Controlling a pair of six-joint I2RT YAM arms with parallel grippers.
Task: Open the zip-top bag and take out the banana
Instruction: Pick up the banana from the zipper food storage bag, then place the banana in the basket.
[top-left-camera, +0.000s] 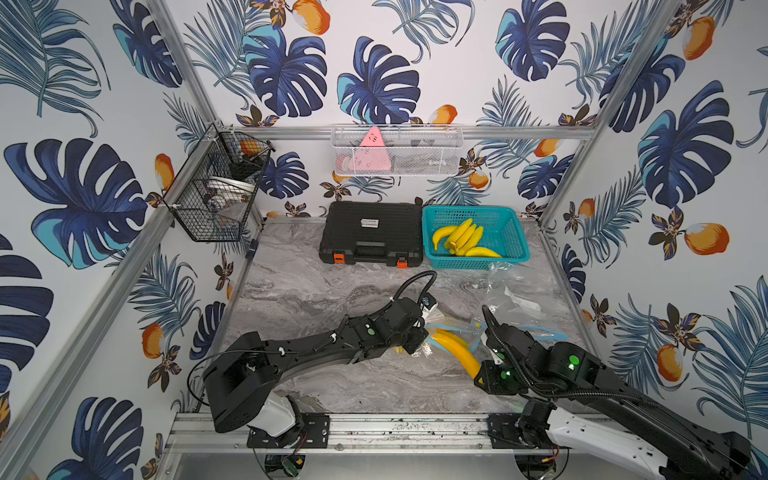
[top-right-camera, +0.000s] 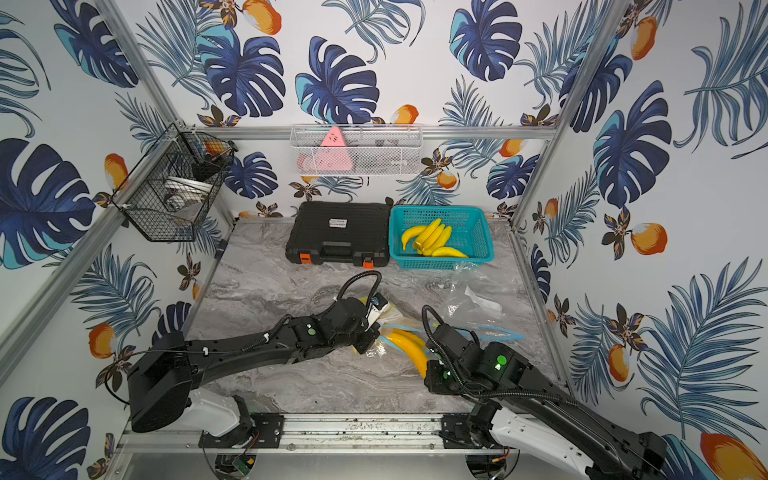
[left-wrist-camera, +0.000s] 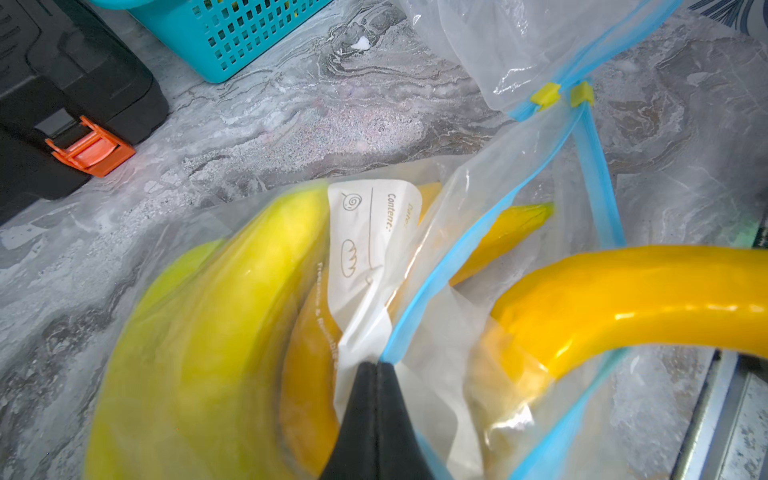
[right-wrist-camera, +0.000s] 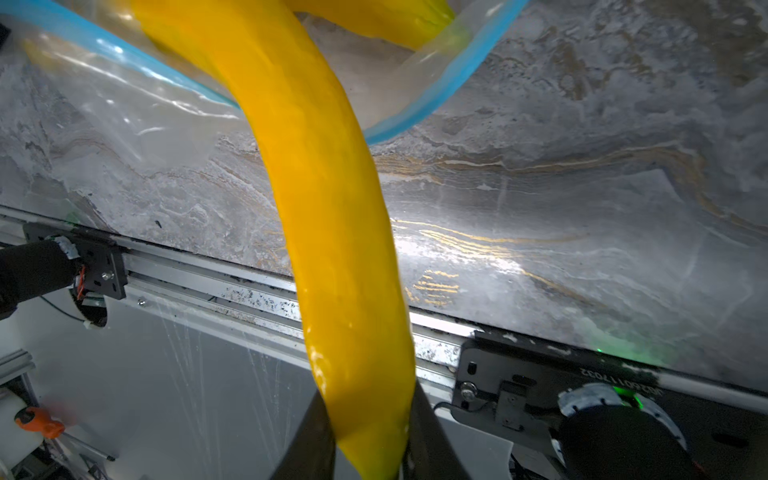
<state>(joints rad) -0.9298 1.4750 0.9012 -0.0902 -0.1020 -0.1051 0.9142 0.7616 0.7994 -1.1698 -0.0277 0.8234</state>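
In a top view the left gripper (top-left-camera: 417, 336) pinches the zip-top bag (top-left-camera: 453, 326) rim to anchor it, while the right gripper (top-left-camera: 482, 372) clamps the banana (top-left-camera: 455, 349); left wrist: blue zip edge squeezed betw. shut fingertips (left-wrist-camera: 365, 374), banana half out beyond them; right wrist: fingers (right-wrist-camera: 428, 432) narrow round banana's end, rest reaching ahead into bag mouth.

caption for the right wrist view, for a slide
Right gripper holds a banana partway out of the open bag.

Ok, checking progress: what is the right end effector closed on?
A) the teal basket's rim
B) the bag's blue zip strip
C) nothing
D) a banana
D: the right end effector pinches the banana, which sticks out of the open zip-top bag.
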